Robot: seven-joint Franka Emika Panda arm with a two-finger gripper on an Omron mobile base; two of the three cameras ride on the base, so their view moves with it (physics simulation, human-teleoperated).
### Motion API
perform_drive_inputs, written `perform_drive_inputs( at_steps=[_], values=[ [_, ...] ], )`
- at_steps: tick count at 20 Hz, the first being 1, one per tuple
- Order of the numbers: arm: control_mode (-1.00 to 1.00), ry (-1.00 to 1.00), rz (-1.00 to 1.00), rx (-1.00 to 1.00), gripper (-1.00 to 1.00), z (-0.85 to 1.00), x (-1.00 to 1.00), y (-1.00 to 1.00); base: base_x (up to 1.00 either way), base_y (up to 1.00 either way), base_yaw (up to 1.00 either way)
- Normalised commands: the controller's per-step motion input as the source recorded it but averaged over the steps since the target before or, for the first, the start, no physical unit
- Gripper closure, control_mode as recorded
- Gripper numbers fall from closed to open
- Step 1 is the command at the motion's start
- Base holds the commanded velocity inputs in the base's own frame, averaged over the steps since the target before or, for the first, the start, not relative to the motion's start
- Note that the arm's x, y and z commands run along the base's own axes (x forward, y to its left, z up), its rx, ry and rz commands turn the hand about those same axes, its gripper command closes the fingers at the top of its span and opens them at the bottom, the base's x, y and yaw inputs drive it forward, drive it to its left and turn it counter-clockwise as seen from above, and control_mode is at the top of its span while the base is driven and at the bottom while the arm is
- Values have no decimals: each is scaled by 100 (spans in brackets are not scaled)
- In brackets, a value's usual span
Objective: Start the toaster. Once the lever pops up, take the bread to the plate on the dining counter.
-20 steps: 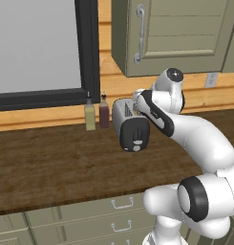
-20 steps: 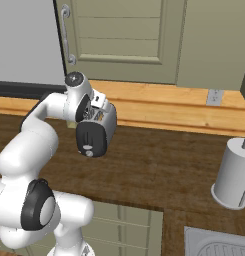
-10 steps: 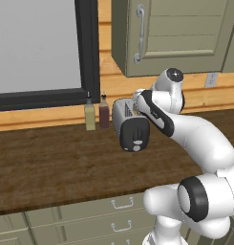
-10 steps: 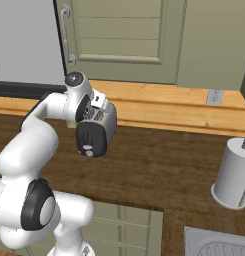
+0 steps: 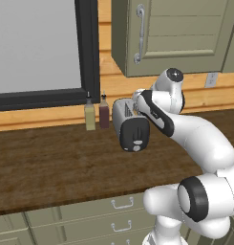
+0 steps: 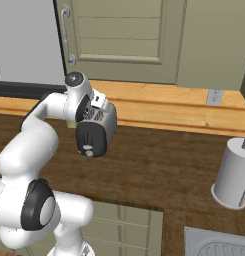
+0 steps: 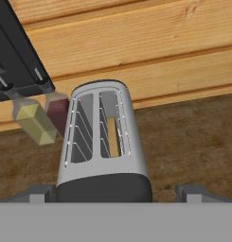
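1. Toaster (image 5: 131, 128), silver with a black end panel and round knob, stands on the dark wood bench (image 5: 51, 167) near the wooden back wall.
2. Bread (image 7: 112, 137) sits down inside one of its two top slots, seen as a tan strip from the hand view.
3. Just beside the toaster, against the wall, stand two small bottles: an olive-yellow one (image 5: 90, 116) and a dark red one (image 5: 104, 115).
4. The white arm reaches over the toaster, with its end effector (image 7: 115, 191) above the black end; the fingers (image 7: 39, 191) stand wide apart on either side, holding nothing.
5. A dark-framed window (image 5: 37, 48) is behind the bottles and a sage-green cabinet door (image 5: 175, 33) hangs above.
6. Farther along the bench stands a white paper towel roll (image 6: 235, 172), well apart from the toaster.
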Motion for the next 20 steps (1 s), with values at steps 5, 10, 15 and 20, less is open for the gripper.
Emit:
perform_drive_inputs(
  at_steps=[5, 10, 15, 20],
  values=[
    [-100, 0, 0, 0, -100, 0, 0, 0, 0, 0, 0],
    [-100, 0, 0, 0, -100, 0, 0, 0, 0, 0, 0],
    [-100, 0, 0, 0, -100, 0, 0, 0, 0, 0, 0],
    [-100, 0, 0, 0, -100, 0, 0, 0, 0, 0, 0]
  ],
)
